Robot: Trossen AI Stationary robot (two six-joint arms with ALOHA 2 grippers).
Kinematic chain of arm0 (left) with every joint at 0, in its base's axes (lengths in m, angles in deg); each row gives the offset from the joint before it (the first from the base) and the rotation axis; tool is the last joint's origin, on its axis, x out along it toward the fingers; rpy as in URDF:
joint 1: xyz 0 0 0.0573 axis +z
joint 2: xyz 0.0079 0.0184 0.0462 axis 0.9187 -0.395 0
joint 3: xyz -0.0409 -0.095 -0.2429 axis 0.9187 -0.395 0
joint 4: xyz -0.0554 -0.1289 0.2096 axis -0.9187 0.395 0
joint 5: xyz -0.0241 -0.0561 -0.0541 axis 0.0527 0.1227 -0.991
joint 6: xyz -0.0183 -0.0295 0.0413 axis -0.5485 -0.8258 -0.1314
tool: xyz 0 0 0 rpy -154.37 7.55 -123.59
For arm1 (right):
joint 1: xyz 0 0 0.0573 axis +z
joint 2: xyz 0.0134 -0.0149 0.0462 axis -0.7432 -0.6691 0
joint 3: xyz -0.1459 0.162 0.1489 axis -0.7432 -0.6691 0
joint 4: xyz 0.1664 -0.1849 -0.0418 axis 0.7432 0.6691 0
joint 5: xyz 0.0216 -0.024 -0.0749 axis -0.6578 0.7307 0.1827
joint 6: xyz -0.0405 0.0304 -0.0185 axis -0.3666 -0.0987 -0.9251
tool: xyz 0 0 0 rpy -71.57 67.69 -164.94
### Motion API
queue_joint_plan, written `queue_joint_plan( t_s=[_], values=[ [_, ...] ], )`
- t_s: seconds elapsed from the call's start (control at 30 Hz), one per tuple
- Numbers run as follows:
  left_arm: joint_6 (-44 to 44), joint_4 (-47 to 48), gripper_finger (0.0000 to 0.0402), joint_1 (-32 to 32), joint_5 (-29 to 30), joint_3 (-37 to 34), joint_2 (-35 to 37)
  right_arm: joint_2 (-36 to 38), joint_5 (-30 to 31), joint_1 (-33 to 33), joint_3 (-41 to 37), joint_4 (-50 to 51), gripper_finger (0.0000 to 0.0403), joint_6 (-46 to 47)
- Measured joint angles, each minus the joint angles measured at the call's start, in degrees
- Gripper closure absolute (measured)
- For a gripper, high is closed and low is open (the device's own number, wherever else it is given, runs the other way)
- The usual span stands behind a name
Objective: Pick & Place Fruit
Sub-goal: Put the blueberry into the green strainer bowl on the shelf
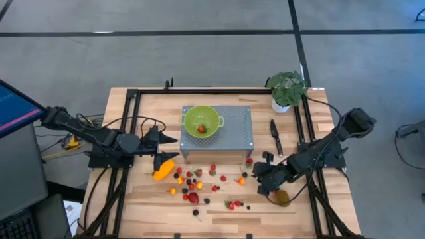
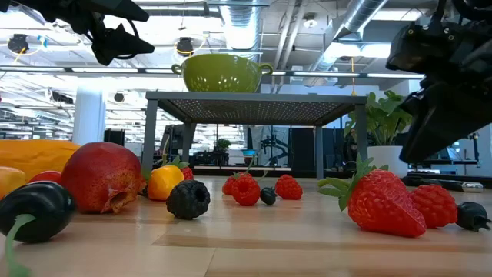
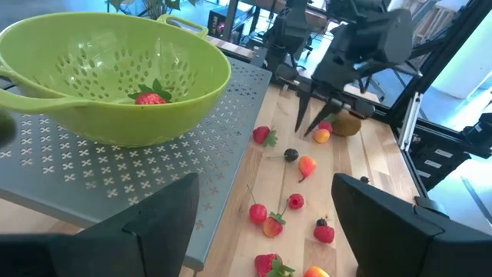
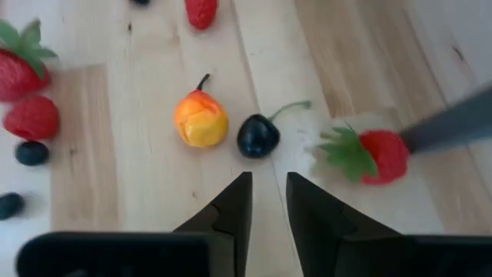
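Wooden table [image 1: 133, 199] edge beyond scattered fruit [image 1: 199, 186], seemingly clear.

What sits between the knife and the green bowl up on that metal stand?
Nothing: the high view shows only bare perforated top of the metal stand and a strip of wooden table between the green bowl and the knife.

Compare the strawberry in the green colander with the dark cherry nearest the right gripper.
The red strawberry with green leaves lies inside the perforated green colander on the grey rack; the dark, smooth cherry with a thin stem lies on the wooden table below, and looks smaller. Neither is gripped.
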State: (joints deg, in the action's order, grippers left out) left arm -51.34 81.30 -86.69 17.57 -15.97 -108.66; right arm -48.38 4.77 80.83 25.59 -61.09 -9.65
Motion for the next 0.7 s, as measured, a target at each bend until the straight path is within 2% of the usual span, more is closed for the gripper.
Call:
queue_joint_plan(
  t_s=[0.53,0.7],
  values=[
    [-0.01,-0.55,0.0111,0.00,0.01,-0.01,0.00,-12.58,1.53,-4.74,15.19,15.93,0.0290,-17.06],
    [-0.01,-0.83,0.0111,0.00,-0.01,0.00,0.00,-16.24,1.45,-6.15,18.52,21.09,0.0290,-19.14]
  ],
)
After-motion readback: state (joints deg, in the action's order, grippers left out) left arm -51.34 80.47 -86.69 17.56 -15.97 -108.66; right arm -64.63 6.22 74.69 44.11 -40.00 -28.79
